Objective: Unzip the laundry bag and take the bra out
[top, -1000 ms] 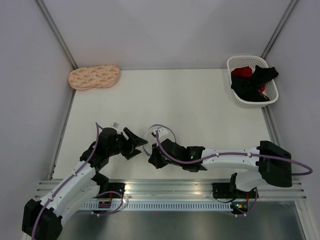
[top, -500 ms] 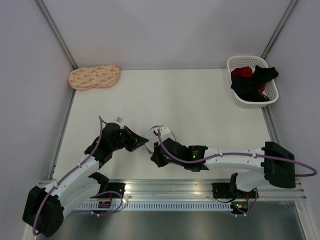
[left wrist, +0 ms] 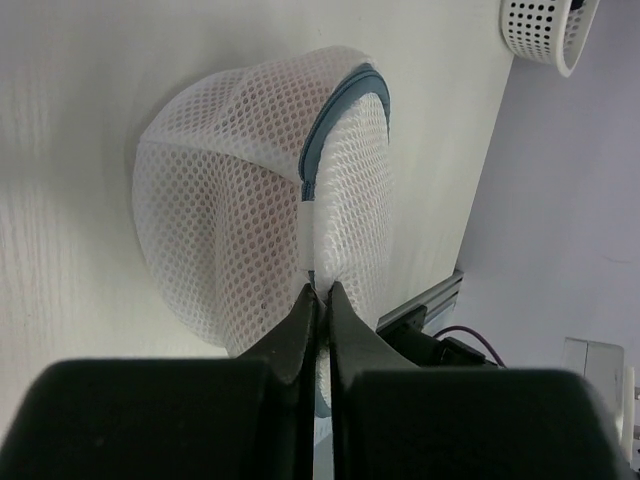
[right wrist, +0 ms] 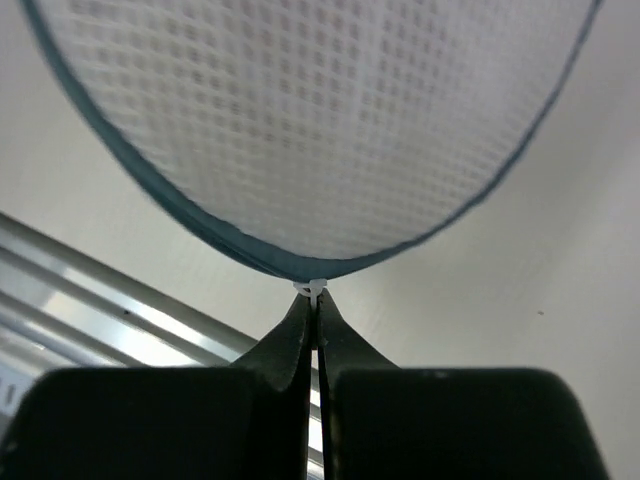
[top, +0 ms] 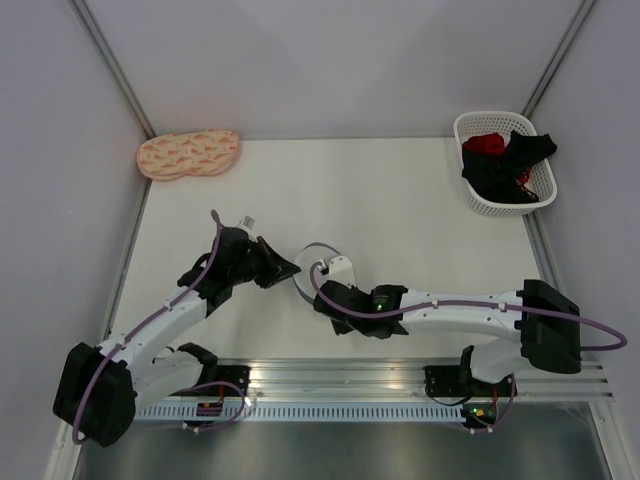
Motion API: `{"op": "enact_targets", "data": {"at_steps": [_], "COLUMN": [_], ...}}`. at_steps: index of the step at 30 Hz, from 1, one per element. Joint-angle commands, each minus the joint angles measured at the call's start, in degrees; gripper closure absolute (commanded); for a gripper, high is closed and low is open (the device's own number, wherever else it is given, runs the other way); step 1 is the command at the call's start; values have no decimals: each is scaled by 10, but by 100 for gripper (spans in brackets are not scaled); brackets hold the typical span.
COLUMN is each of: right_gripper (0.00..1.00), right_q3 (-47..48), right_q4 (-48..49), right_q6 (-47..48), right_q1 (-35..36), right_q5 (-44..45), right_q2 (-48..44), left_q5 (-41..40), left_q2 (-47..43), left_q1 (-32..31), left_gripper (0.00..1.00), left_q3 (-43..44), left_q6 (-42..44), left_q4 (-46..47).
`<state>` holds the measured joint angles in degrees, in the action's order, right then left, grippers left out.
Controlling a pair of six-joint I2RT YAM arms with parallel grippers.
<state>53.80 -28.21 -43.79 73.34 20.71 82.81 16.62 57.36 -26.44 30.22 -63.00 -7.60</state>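
The laundry bag [top: 318,256], a small round white mesh pouch with a grey-blue zipper rim [left wrist: 335,110], is held up off the table between my two grippers. My left gripper [left wrist: 320,292] is shut on the bag's mesh at a white seam strip, and it reaches the bag from the left [top: 292,268]. My right gripper [right wrist: 316,296] is shut on the small white zipper pull at the rim, coming from the near right [top: 320,286]. The bra shows only as a faint pink tint through the mesh [left wrist: 245,210].
A white lattice basket [top: 478,204] holding black and red garments stands at the back right. A peach two-lobed pad [top: 188,154] lies at the back left. The aluminium rail [top: 340,375] runs along the near edge, in front of the bag.
My left gripper, already at the bag, moved mainly back and went from open to shut on its mesh. The right gripper stayed shut on the zipper pull and shifted slightly.
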Motion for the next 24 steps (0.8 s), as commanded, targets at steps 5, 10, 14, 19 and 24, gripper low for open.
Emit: {"op": "enact_targets", "data": {"at_steps": [5,10,14,19,24], "right_gripper": [100,100,100,100,100], "right_q3": [16,24,39,46,34], "right_q4": [-170,-163,-141,-115,-79], "right_q6": [-37,18,46,49,63], "right_q1": [-55,-127,-155,-156,-155], "right_q5": [121,159,151,134,92], "right_q2": [-9,6,17,2,-16], "left_q5": [54,131,222,171,31], "left_q2": [100,235,325,345,264], "left_q1": [16,21,21,21,20], "left_gripper": [98,98,75,22,16], "left_q3": [117,220,302,356,313], "left_q6": [175,280,319,321,256], "left_q4": [-18,-45,-21,-16,-106]}}
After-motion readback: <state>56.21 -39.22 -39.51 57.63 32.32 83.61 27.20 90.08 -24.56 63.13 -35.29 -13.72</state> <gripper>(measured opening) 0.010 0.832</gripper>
